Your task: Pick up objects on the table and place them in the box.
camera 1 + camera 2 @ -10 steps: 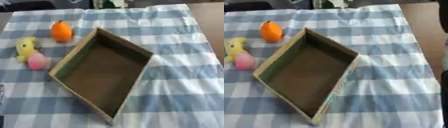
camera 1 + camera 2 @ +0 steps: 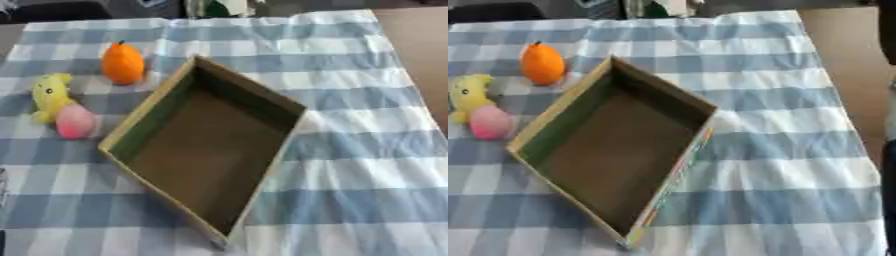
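An open cardboard box (image 2: 210, 150) lies askew in the middle of the checked cloth, and nothing shows inside it. Left of the box sits an orange fruit (image 2: 122, 63) near its far corner. Nearer to me, a yellow soft toy (image 2: 50, 95) lies with a pink round thing (image 2: 75, 120) touching its lower end, both close to the box's left wall. Neither of my hands shows in either view.
A blue and white checked cloth (image 2: 350, 165) covers the table, and bare brown tabletop (image 2: 842, 45) shows at the far right. Dark and green things stand beyond the far edge (image 2: 214, 7). A dark strip (image 2: 890, 170) runs down the right border.
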